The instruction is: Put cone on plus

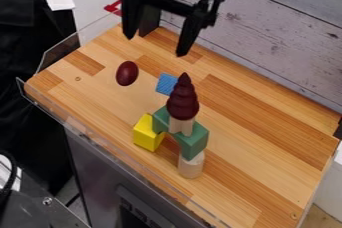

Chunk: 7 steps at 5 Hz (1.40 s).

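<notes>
A dark red spiral cone [183, 103] stands upright near the middle of the frame, on a pale, ribbed piece [181, 126] atop a green arch block [194, 142]. If that pale piece is the plus, which I cannot confirm, the placing looks done. The tool [155, 45], spread wide and holding nothing, hangs at upper centre, apart from the stack; only backing away would remain.

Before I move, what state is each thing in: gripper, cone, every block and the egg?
Gripper: open, empty, above the table.
Cone: upright, tip up, on the pale piece.
Pale piece: under the cone, atop the green arch.
Green arch: raised, one end on the cylinder.
Cylinder: upright.
Yellow block: on the table.
Blue block: on the table.
Egg: loose on the table.
</notes>
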Motion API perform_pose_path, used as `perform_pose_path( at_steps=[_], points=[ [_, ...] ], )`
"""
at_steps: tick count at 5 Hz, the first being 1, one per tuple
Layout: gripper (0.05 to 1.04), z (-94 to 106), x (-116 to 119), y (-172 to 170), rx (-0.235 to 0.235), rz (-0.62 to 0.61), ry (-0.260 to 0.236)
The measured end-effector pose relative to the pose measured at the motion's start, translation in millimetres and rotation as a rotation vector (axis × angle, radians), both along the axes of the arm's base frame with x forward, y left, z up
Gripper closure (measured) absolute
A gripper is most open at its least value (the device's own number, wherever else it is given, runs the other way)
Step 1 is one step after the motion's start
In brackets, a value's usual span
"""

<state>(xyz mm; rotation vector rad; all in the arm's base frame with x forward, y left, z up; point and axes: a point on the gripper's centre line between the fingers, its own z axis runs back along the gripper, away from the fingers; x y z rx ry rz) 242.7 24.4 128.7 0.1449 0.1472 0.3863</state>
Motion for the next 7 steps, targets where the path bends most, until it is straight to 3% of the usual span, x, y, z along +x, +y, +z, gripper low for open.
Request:
perform_pose_path(
  at_steps=[1, 2, 3, 4, 7],
  points=[
    [0.083, -5.2, 0.2, 3.3, -0.063, 0.000, -0.009],
    [0.083, -0.5, -1.1, 1.7, -0.155, -0.011, -0.063],
    [0.083, 1.9, 2.1, 1.0, -0.206, -0.017, -0.100],
    [0.083, 3.0, 4.0, 8.4, -0.129, 0.019, -0.074],
    [0.083, 2.6, 3.8, 8.3, -0.128, 0.027, -0.071]
  ],
)
